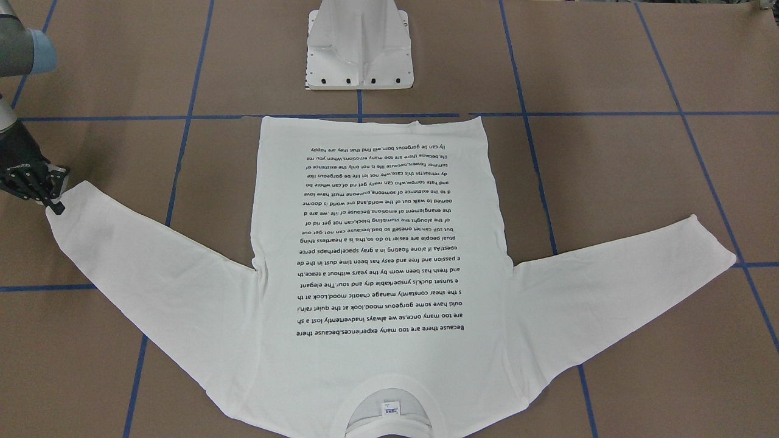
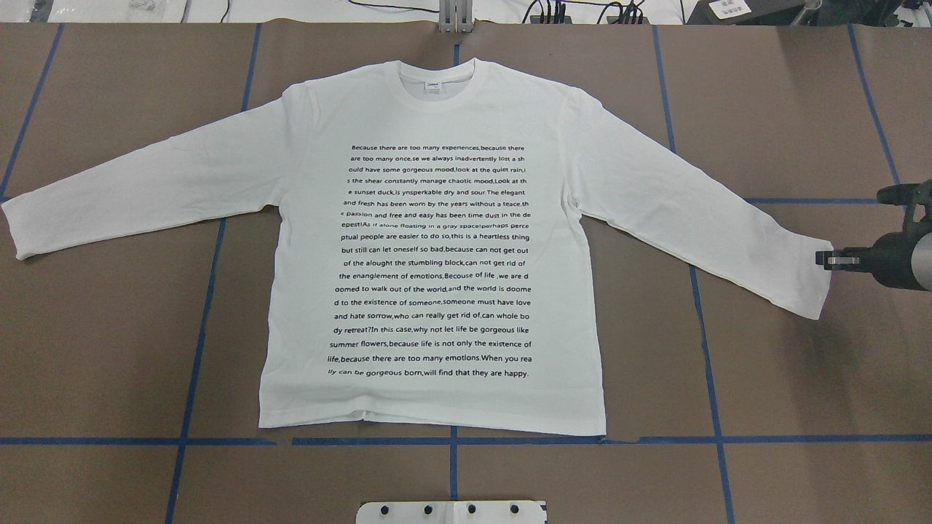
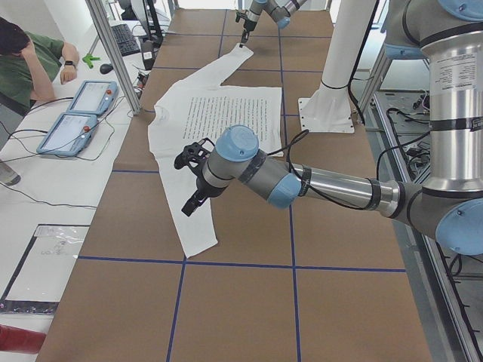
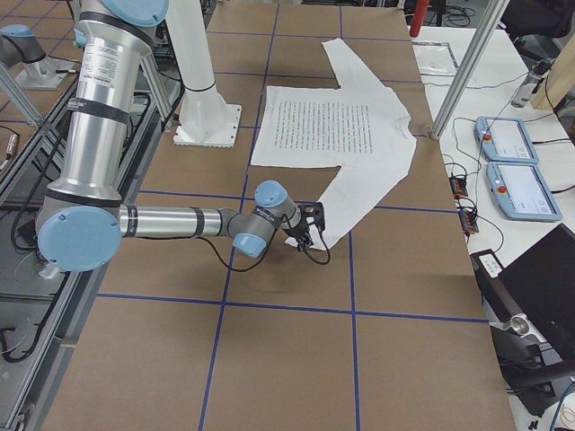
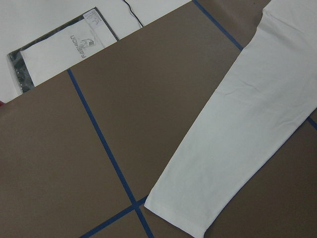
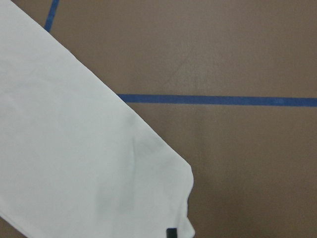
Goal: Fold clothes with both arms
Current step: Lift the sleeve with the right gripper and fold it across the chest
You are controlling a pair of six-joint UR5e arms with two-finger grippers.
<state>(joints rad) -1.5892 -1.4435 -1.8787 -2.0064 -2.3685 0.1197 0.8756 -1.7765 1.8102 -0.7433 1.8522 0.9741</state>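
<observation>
Shirt [image 2: 437, 255] lies flat mid-bench [image 2: 109, 349], print up, both sleeves spread. No fold made yet, so all folding is left. Right tool [image 2: 826, 259] is at the 3 o'clock cuff [image 2: 814, 284]. Left tool [image 3: 187, 182] hovers over the 9 o'clock sleeve [image 3: 198, 226]. Right tool is clenched. Left tool released or clenched: cannot tell.

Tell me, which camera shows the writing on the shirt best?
The overhead view: the writing sits upright, sharp and whole. The front-facing view shows it upside down; both side views show it small and sideways; the wrist cameras each catch only a plain sleeve.
</observation>
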